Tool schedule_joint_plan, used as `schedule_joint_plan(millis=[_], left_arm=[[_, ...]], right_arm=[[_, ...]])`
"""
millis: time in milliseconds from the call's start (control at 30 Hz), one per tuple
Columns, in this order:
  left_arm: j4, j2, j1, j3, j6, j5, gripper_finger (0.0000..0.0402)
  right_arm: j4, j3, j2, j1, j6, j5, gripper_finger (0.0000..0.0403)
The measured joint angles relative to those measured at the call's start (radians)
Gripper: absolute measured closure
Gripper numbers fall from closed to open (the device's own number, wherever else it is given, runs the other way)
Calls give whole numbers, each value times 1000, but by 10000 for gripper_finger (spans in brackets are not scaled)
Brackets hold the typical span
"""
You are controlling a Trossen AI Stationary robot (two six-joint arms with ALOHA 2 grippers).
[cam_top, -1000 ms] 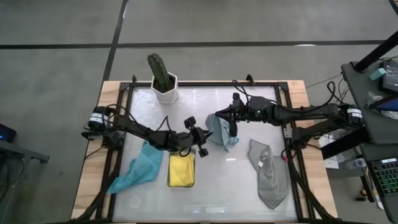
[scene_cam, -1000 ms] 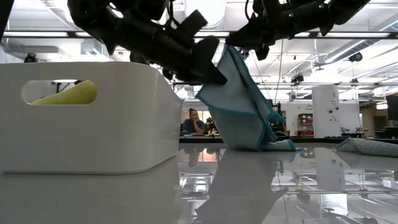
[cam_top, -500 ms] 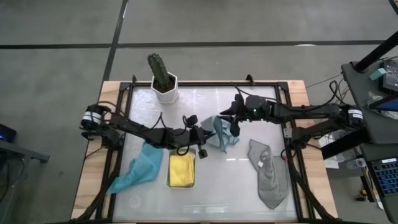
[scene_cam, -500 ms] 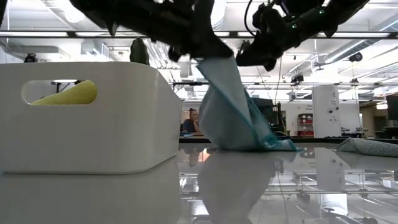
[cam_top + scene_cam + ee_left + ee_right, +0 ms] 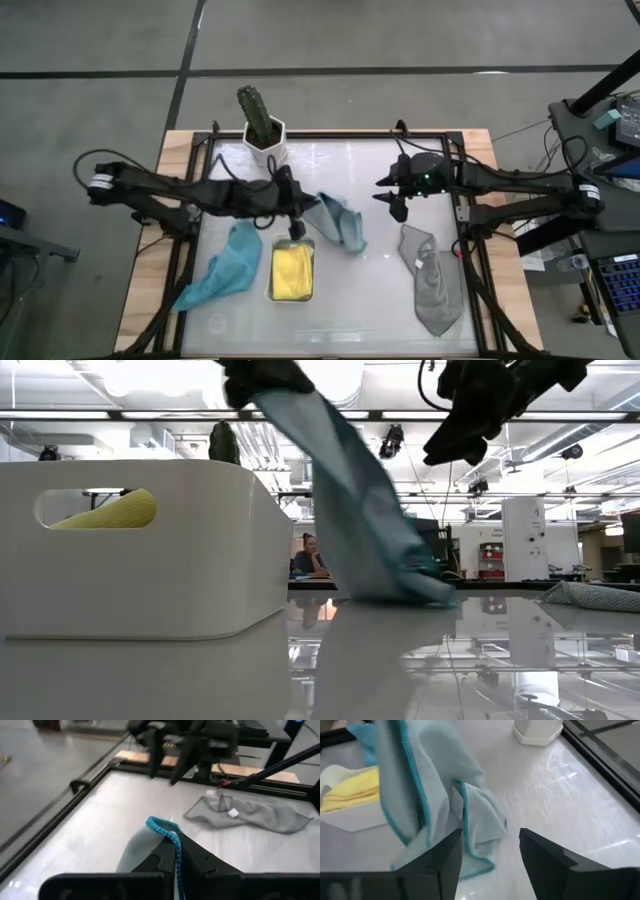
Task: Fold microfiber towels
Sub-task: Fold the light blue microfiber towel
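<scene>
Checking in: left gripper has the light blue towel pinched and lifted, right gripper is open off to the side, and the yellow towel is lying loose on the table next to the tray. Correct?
Not quite. The yellow towel lies folded inside the white tray, not loose on the table, as the high view shows. The rest holds: the left gripper pinches the light blue towel lifted, and the right gripper is open off to the side.

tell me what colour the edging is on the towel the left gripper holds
Teal-blue stitching on the light blue towel, clearest in the right wrist view.

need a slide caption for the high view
Left pincer lifts the light blue towel beside the tray holding a folded yellow towel; right pincer open, clear.
</scene>
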Motion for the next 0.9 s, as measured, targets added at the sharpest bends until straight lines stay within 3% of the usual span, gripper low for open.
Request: schedule_joint_plan(millis=[200,333,533,600,767,900], left_arm=[[-147,-82,33,-3,-88,19,402],[-163,-91,33,-7,-126,26,402],[-164,-93,32,-12,-140,28,402],[-163,-93,32,-13,-140,28,402],[-163,-93,32,-13,-139,28,402],[-163,-93,32,-14,-139,30,402]], right_arm=[[28,-31,27,7,-2,-6,215],[149,-73,108,14,42,-21,213],[439,-102,305,42,145,-227,206],[534,-112,384,74,172,-247,207],[760,-118,566,150,219,-230,207],[892,-105,654,181,241,-81,209]])
